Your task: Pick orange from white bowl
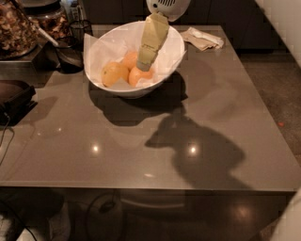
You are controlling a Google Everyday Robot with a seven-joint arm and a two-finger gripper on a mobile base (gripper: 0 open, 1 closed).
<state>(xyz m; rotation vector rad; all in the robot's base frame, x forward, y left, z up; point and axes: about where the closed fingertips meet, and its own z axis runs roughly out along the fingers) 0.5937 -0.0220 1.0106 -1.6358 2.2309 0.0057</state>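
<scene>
While slanted down-left from above, gripper (142, 66) above white bowl (172, 58), tip over oranges (140, 78), grip state unclear.

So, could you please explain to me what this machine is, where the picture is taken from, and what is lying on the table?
The pictures come from a single camera looking down on a grey table; where the camera is mounted is not on record. The pale green piece coming down from the white wrist at the top edge is the robot's gripper, the end of its one arm. Its tip is above the white bowl, which is lined with white paper, still well above an orange. A second orange and a paler yellowish fruit lie beside it. Nothing is visibly lifted yet. To the right of the bowl lies a crumpled napkin; to its left stand dark kitchen items.
</scene>
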